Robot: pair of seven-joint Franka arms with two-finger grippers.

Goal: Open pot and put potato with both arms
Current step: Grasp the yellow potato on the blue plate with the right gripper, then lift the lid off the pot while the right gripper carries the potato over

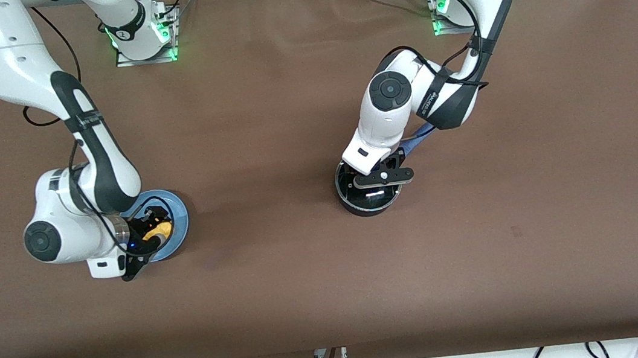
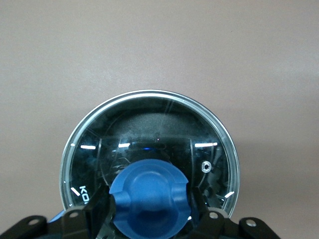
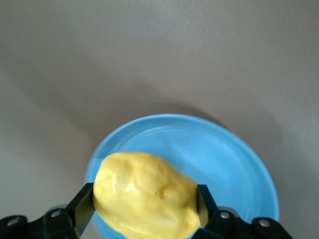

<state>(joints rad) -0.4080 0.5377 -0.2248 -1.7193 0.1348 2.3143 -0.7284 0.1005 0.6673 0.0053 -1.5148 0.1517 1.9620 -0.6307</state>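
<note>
The black pot stands mid-table, its blue handle pointing toward the left arm's base. Its glass lid is on. My left gripper is over the pot and, in the left wrist view, its fingers are closing on the lid's blue knob. The yellow potato is over the light-blue plate. My right gripper is shut on it, and the right wrist view shows the potato filling the jaws above the plate. Whether it touches the plate is unclear.
Brown table cover lies bare between the plate and the pot and toward the front camera. The arm bases stand along the table edge farthest from that camera. Cables hang below the table's near edge.
</note>
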